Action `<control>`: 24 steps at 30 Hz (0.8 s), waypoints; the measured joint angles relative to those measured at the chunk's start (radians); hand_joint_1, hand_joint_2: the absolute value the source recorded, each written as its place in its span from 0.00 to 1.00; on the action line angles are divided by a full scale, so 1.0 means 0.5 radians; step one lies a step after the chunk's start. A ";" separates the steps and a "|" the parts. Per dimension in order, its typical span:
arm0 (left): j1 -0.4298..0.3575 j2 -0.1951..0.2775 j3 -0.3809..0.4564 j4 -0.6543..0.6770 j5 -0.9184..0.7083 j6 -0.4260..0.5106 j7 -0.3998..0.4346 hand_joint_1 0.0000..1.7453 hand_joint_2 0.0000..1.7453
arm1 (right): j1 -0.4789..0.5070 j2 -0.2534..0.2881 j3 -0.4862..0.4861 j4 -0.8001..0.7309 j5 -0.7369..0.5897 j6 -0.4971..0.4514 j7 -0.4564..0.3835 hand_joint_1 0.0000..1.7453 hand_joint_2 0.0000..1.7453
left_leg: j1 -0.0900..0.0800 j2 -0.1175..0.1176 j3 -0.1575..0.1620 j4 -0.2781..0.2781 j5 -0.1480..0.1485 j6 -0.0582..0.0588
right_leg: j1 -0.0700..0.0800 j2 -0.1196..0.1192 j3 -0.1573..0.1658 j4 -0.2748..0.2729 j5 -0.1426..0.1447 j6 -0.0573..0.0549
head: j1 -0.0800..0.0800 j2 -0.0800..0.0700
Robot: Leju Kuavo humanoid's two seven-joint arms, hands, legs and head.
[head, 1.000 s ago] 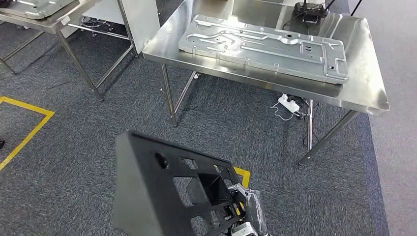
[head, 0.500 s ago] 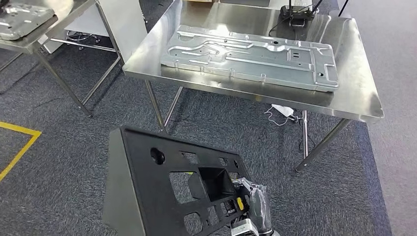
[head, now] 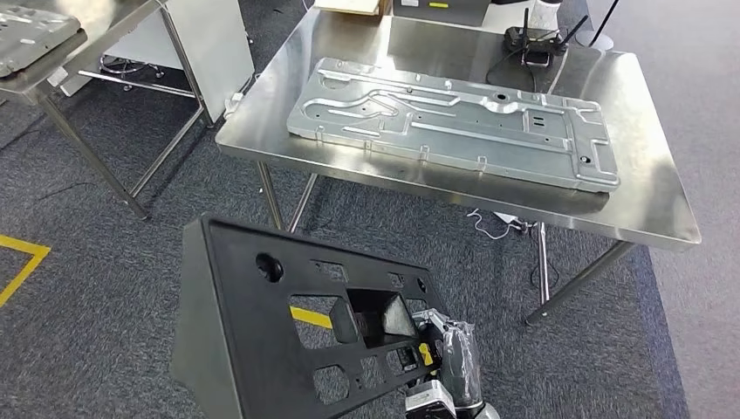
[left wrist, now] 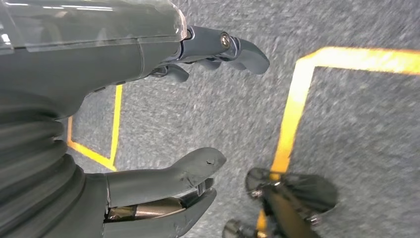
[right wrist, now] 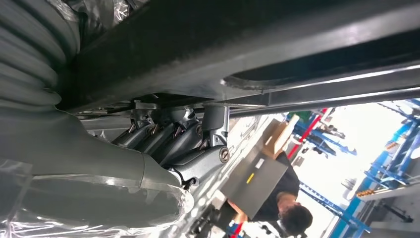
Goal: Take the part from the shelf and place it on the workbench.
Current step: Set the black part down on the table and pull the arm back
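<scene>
Closer now than a second ago, the steel table (head: pixel 663 205) is sitting larger and lower in the head view as the whole scene is shifting with the robot's walk; the things on it are not moving by themselves. A black plastic panel (head: pixel 262 332), pierced with several cutouts, is being carried low in front of the body, tilted, above the grey carpet (head: pixel 105 288). The right hand (head: pixel 454 358) is gripping the panel's lower right edge, and in the right wrist view its fingers (right wrist: pixel 168 136) are curling under the dark part. The left hand (left wrist: pixel 163 124) is hanging over the carpet and a yellow floor line (left wrist: pixel 292 109), holding nothing, thumb and fingers well apart. On the table a long stamped metal plate (head: pixel 454 122) is lying flat, with a small black device (head: pixel 528 39) and its cable near the far edge. A 2nd table (head: pixel 52 44) is standing at the far left.
</scene>
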 joint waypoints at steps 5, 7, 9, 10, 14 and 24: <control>0.005 0.000 0.000 0.000 -0.013 -0.001 0.019 0.00 1.00 | -0.036 -0.009 -0.097 0.007 0.580 -0.085 0.337 1.00 1.00 | -0.011 -0.011 0.121 -0.024 -0.087 0.002 | 0.008 -0.007 -0.217 -0.033 0.025 -0.019 | 0.000 0.000; 0.005 -0.006 -0.001 0.003 -0.027 -0.006 0.028 0.00 1.00 | -0.076 -0.033 -0.193 0.016 0.850 -0.078 0.506 1.00 1.00 | -0.014 -0.014 0.165 -0.032 -0.124 -0.001 | 0.034 -0.007 -0.195 -0.251 0.256 -0.071 | -0.001 0.000; -0.002 -0.013 -0.002 0.007 -0.038 -0.012 0.035 0.00 1.00 | -0.122 -0.071 -0.313 0.023 1.006 -0.051 0.632 1.00 1.00 | -0.011 -0.021 0.198 -0.043 -0.141 -0.018 | 0.059 -0.005 -0.172 -0.353 0.356 -0.110 | 0.000 0.000; -0.006 -0.013 -0.003 0.008 -0.041 -0.016 0.037 0.00 1.00 | -0.148 -0.093 -0.372 0.027 1.050 -0.038 0.678 1.00 1.00 | -0.013 -0.023 0.216 -0.043 -0.132 -0.032 | 0.061 -0.003 -0.151 -0.377 0.342 -0.122 | 0.000 0.000; -0.023 -0.004 -0.007 0.008 -0.047 -0.028 0.039 0.00 1.00 | -0.251 -0.161 -0.551 0.039 1.170 -0.009 0.792 1.00 1.00 | -0.014 -0.021 0.123 0.197 -0.096 -0.055 | 0.024 0.003 -0.010 -0.468 0.329 -0.143 | -0.002 0.000; -0.008 0.002 -0.008 0.008 -0.061 -0.030 0.063 0.00 1.00 | -0.301 -0.247 -0.772 0.079 1.263 -0.003 0.851 1.00 1.00 | 0.015 -0.018 -0.196 0.299 -0.191 -0.108 | -0.008 0.015 0.155 -0.472 0.179 -0.101 | -0.004 0.000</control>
